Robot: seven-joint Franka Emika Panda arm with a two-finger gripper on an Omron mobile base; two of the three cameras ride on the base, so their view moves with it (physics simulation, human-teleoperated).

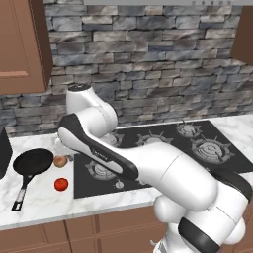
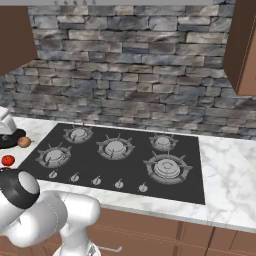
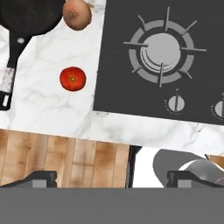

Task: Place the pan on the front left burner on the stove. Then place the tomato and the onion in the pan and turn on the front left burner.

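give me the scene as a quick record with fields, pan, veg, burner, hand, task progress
pan: pan on the marble counter left of the stove, handle toward the counter's front edge
onion: onion on the counter beside the pan's rim; touching or not, cannot tell
tomato: tomato on the counter, nearer the front edge than the onion, apart from the pan
front left burner: front left burner bare, nothing on it
hand: hand open, holding nothing, above the counter's front edge
progress: pan not yet on the burner, tomato and onion not in the pan
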